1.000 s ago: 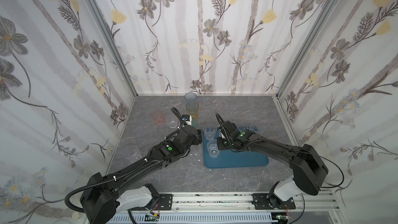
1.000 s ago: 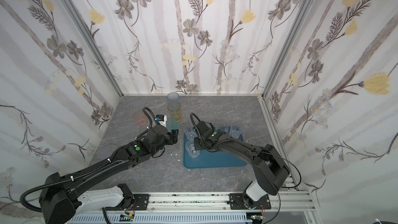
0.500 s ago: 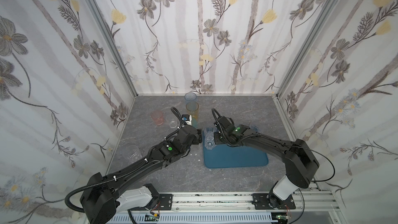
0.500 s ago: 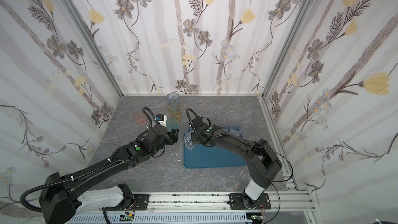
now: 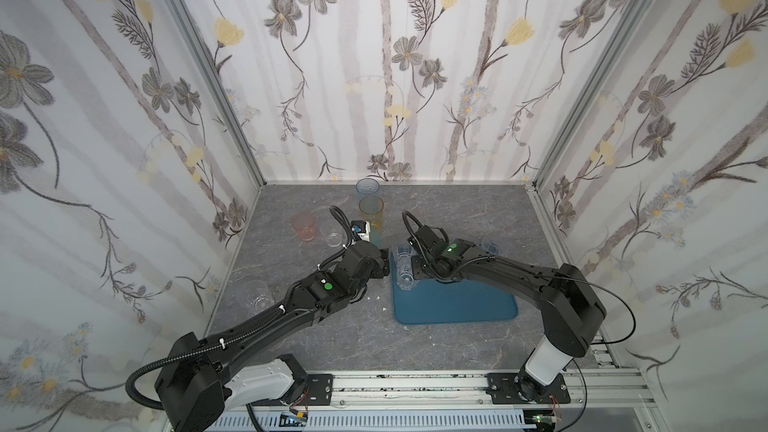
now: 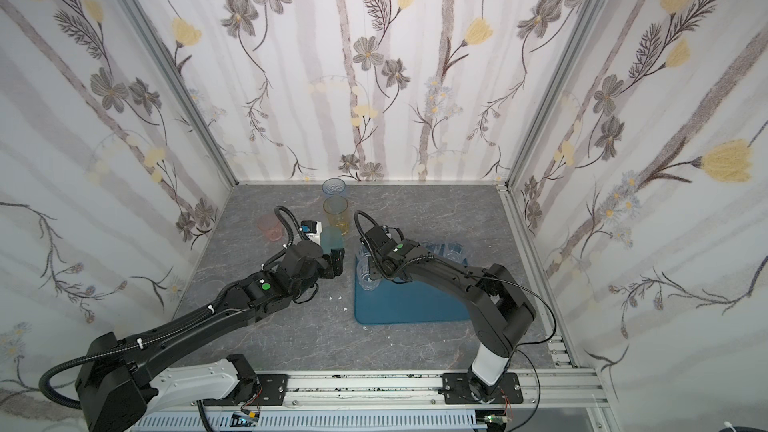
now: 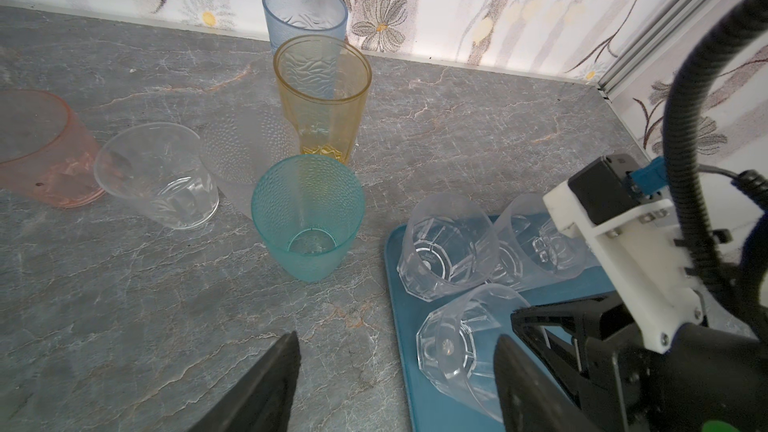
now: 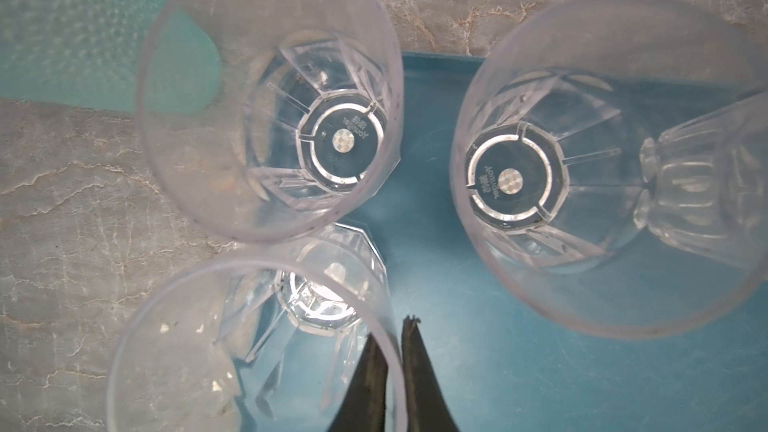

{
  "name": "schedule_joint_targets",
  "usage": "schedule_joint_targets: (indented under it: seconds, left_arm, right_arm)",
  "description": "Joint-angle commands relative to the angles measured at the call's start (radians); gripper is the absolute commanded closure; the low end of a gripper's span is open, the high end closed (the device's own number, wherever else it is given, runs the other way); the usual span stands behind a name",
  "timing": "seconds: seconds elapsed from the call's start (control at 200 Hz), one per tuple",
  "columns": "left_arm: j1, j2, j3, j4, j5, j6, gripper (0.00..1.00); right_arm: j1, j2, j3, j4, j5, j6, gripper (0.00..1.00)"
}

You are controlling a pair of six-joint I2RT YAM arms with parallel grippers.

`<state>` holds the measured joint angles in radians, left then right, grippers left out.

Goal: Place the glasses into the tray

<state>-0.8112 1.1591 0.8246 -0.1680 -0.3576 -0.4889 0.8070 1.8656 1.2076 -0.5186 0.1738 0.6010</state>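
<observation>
The blue tray (image 5: 457,305) (image 7: 405,351) (image 8: 457,326) lies right of centre. My right gripper (image 8: 395,351) (image 5: 411,270) is shut on the rim of a clear faceted glass (image 8: 257,347) (image 7: 461,342) (image 5: 405,278) at the tray's left edge, one finger inside the rim and one outside. Two more clear glasses (image 8: 270,97) (image 8: 602,160) stand in the tray just beyond it. My left gripper (image 7: 395,367) (image 5: 384,261) hangs open and empty over the table beside the tray. A teal glass (image 7: 307,218) (image 6: 331,238) stands just ahead of it.
On the table beyond the teal glass stand an amber glass (image 7: 322,105) (image 5: 371,211), a blue glass (image 7: 305,12), a frosted one (image 7: 245,151), a clear one (image 7: 162,176) and a pink one (image 7: 41,147). Another clear glass (image 5: 255,295) stands near the left wall. More glasses (image 5: 492,247) are at the tray's far right.
My right gripper has carried the clear glass back and to the left along the tray's left edge, close to the other clear glasses. The left arm has not moved.
</observation>
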Motion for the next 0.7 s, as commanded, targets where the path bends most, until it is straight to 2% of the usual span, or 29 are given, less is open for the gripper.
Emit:
schedule_joint_targets:
  seconds: [0.0, 0.105, 0.395, 0.485, 0.605, 0.695]
  left_arm:
    - [0.003, -0.011, -0.003, 0.027, -0.022, 0.013, 0.24]
    - [0.006, -0.016, -0.005, 0.027, -0.023, 0.015, 0.24]
    - [0.023, -0.057, -0.013, 0.025, -0.038, 0.041, 0.24]
    - [0.036, -0.078, -0.013, 0.013, -0.056, 0.063, 0.21]
    - [0.103, -0.124, 0.011, -0.058, -0.030, 0.070, 0.18]
    - [0.172, -0.139, 0.047, -0.178, 0.002, 0.063, 0.18]
  right_arm:
    - [0.004, 0.010, 0.016, -0.003, 0.004, 0.004, 0.87]
    - [0.005, 0.012, 0.023, -0.009, -0.002, 0.005, 0.84]
    - [0.007, -0.004, 0.046, -0.032, 0.003, 0.008, 0.69]
    - [0.008, -0.026, 0.060, -0.036, 0.006, 0.013, 0.64]
    - [-0.003, -0.090, 0.064, -0.015, 0.010, 0.029, 0.58]
    - [-0.007, -0.179, 0.018, 0.066, 0.048, 0.037, 0.56]
